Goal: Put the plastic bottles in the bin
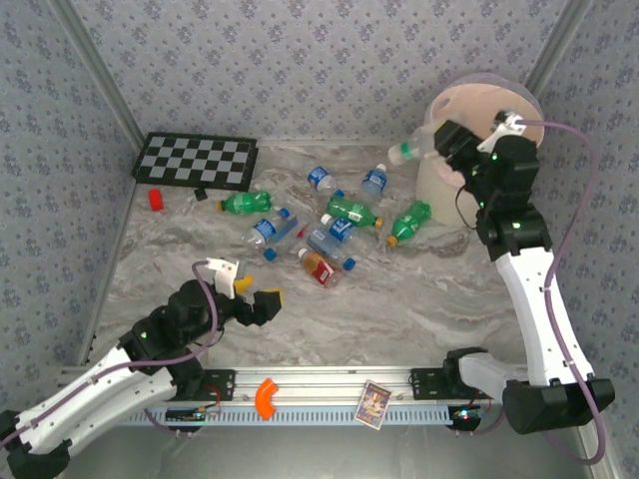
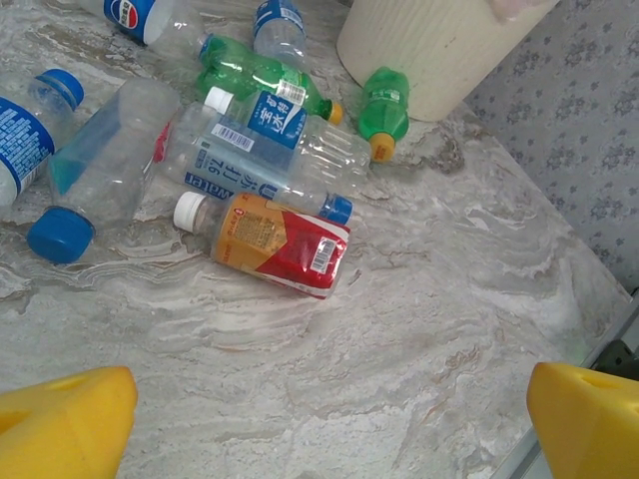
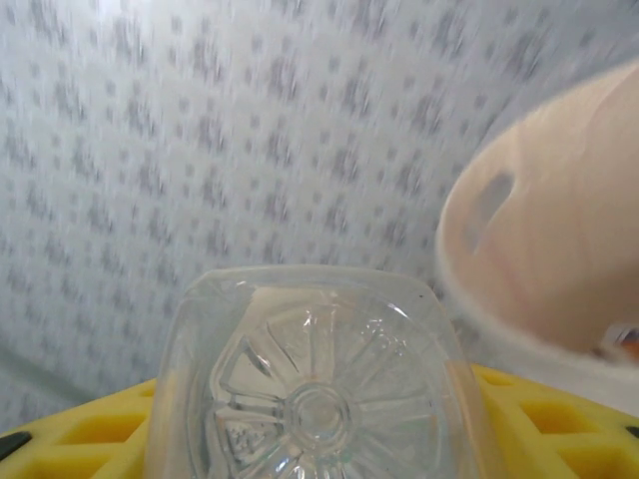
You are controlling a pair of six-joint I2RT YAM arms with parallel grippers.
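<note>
Bottles (image 1: pixel 349 211) lie scattered on table (image 1: pixel 419 299) ahead of left gripper (image 1: pixel 254 293), whose jaws are spread wide and empty. Its wrist view shows red-labelled bottle (image 2: pixel 280 244) nearest. Beyond, to its left: red block (image 1: pixel 157 199), checkerboard (image 1: pixel 197 161). At right, right gripper (image 1: pixel 442 146) clamps clear bottle (image 1: pixel 409 150) beside bin (image 1: pixel 439 185) rim; its wrist view shows bottle base.

The plastic bottles (image 2: pixel 270 150) look glossy, the marble-look table (image 2: pixel 399 329) smooth, the bin (image 2: pixel 429 60) matt.
</note>
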